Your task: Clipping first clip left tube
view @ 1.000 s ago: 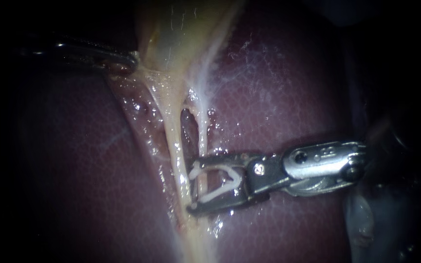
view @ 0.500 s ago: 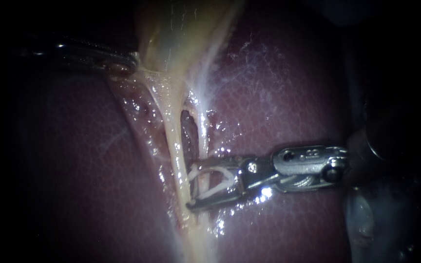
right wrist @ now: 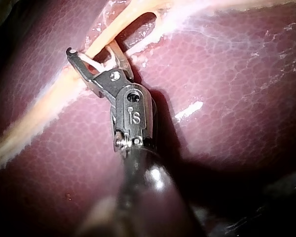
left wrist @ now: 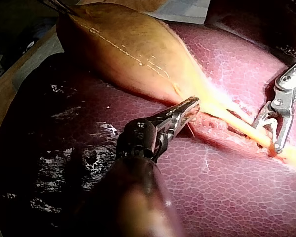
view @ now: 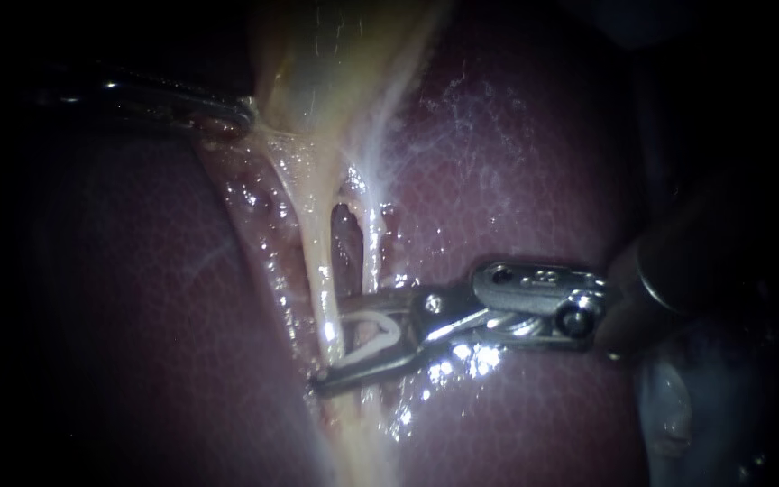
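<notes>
Two pale tubes run down from the gallbladder [view: 335, 54] over the liver [view: 516, 162]: the thicker left tube [view: 317, 261] and the thin right tube [view: 374, 248]. My right instrument [view: 335, 345] comes in from the right, its jaws open and carrying a white clip [view: 371, 329]. The jaws straddle the left tube, with the lower tip past it. In the right wrist view the tube [right wrist: 44, 103] crosses between the jaws [right wrist: 91, 49]. My left instrument [view: 241, 115] is shut on the gallbladder's lower edge, pulling it taut; the left wrist view shows this grip [left wrist: 190, 104].
Dark red liver [left wrist: 227, 187] surrounds the tubes on both sides. Wet, glistening dissected tissue [view: 263, 207] lies left of the left tube. A narrow window [view: 346, 239] opens between the two tubes above the jaws.
My right instrument has slid left along the liver, so its jaws now reach across the left tube. The gap between the jaws looks slightly narrower. The left instrument holds still.
</notes>
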### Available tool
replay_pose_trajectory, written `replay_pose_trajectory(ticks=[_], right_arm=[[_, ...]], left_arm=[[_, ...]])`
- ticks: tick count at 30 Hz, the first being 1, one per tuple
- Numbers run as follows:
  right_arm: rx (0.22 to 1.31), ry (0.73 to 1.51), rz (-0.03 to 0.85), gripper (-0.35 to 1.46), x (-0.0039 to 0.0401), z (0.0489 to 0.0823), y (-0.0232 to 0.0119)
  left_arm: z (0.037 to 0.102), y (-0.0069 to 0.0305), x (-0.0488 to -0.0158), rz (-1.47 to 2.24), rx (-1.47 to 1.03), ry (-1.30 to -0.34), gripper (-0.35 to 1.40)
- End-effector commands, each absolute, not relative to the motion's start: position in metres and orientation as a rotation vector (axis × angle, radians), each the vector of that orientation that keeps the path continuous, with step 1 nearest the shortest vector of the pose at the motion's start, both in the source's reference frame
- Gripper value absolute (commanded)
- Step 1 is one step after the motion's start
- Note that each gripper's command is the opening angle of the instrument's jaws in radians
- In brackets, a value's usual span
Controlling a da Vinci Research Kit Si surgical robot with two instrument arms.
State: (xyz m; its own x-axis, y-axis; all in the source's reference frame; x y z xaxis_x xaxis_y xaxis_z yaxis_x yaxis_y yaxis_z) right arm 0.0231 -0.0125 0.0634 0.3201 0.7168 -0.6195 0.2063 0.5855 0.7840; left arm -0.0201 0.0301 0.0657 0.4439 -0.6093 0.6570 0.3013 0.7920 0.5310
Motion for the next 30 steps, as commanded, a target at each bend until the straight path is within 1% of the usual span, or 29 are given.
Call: replay_pose_trajectory(ticks=[1,6,13,19,24,30], right_arm=[[0.942,1.241,0.412,0.49,0.0232,0.0632,-0.0125],[1.006,1.285,0.418,0.49,0.0235,0.0622,-0.0126],[1.078,1.345,0.382,0.49,0.0239,0.0591,-0.013],[1.093,1.351,0.378,0.48,0.0241,0.0575,-0.013],[1.098,1.351,0.383,0.41,0.0238,0.0578,-0.0129],[1.095,1.328,0.374,0.29,0.0232,0.0582,-0.0128]], left_arm=[[0.0657,0.0301,-0.0201,-0.58,0.362,-0.956,-0.35],[0.0657,0.0301,-0.0201,-0.58,0.362,-0.956,-0.35],[0.0657,0.0301,-0.0201,-0.58,0.362,-0.956,-0.35],[0.0657,0.0301,-0.0201,-0.58,0.362,-0.956,-0.35],[0.0657,0.0301,-0.0201,-0.58,0.362,-0.956,-0.35],[0.0657,0.0301,-0.0201,-0.58,0.362,-0.956,-0.35]])
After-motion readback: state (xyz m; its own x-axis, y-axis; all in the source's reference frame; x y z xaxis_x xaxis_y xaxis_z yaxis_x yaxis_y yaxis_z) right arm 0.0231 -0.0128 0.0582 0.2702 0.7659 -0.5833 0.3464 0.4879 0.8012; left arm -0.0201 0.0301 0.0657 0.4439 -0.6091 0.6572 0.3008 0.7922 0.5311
